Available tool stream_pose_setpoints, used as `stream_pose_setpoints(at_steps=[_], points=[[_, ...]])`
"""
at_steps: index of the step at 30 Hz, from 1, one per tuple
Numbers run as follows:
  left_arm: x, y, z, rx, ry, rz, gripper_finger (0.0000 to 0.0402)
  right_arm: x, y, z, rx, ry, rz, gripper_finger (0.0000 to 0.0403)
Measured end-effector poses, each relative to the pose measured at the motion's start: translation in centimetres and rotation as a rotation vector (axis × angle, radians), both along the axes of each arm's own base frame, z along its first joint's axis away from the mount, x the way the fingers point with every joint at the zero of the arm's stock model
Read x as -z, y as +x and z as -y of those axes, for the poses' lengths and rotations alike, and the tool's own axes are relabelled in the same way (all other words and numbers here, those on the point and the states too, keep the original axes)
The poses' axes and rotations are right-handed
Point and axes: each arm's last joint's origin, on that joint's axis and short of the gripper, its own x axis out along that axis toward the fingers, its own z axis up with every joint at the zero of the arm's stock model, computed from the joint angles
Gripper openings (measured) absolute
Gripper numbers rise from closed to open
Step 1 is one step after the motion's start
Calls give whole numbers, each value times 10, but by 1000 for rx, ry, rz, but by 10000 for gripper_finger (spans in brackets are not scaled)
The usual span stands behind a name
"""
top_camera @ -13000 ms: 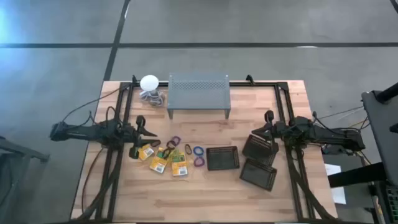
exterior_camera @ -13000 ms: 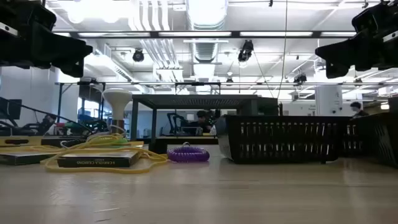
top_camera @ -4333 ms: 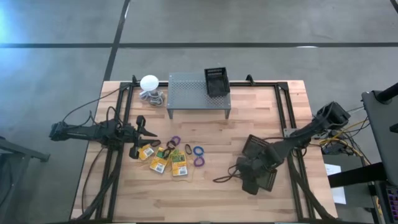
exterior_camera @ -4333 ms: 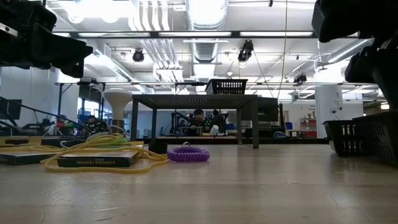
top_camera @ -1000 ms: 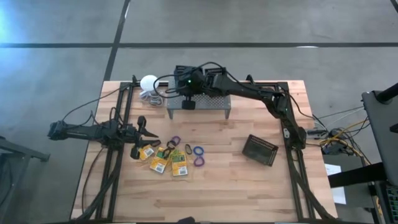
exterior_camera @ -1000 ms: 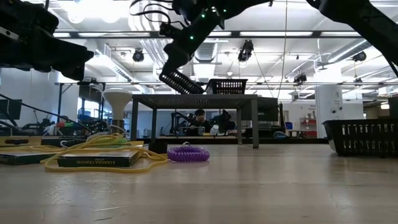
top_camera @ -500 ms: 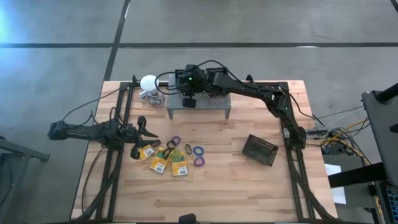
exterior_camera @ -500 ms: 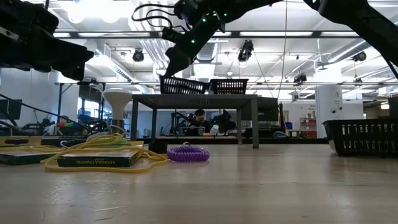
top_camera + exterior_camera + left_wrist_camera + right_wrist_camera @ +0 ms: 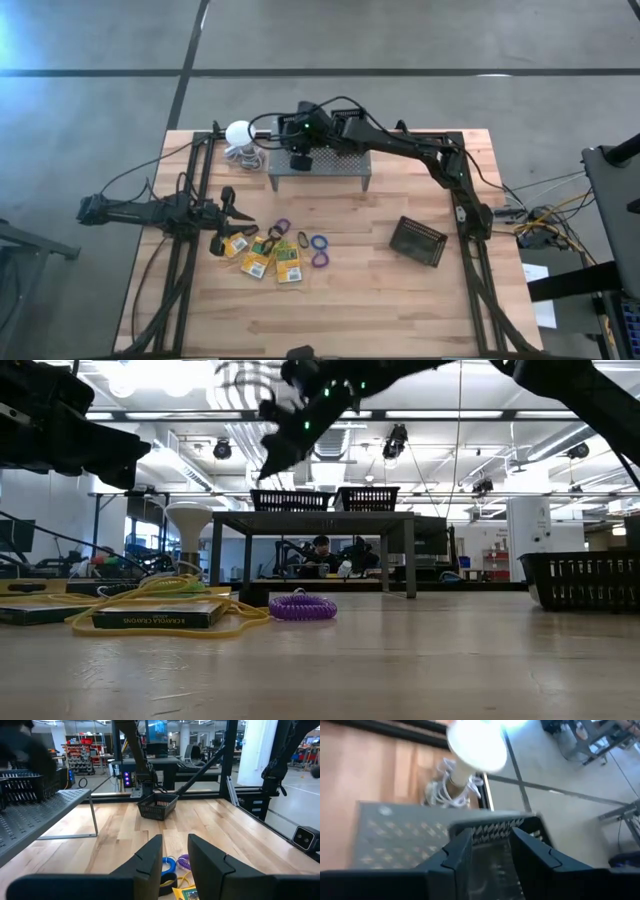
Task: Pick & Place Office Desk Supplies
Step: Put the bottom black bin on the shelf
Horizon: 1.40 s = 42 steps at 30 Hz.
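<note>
High view: right gripper (image 9: 299,150) sits at upper centre, over the left end of the stand (image 9: 345,166). A tray (image 9: 291,500) stands on that end, directly under the fingers; a second tray (image 9: 349,131) sits beside it toward the stand's right end. Right wrist view shows the fingers parted, above the tray (image 9: 495,837) without pinching it, so it looks released. The move out is straight up.

Third tray (image 9: 418,240) lies at right centre of the table, nearer the right arm. Boxes (image 9: 272,257), rings (image 9: 318,243) and rubber bands lie at lower left centre, beside the left gripper (image 9: 228,205), fingers parted, empty.

Low view confirms both trays level on the stand top, which the overhead hides. Left wrist view shows the table tray (image 9: 158,806) far ahead.
</note>
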Motion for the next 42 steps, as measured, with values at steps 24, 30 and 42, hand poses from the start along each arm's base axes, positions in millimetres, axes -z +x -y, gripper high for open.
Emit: stream_pose_setpoints(at_steps=[24,30,42], points=[[0,0,0,0,0,0,95,13,-15,6,-21,171,-221,64],[0,0,0,0,0,0,95,13,-11,11,1,163,-149,59],[0,0,0,0,0,0,95,14,-10,8,42,108,-150,56]])
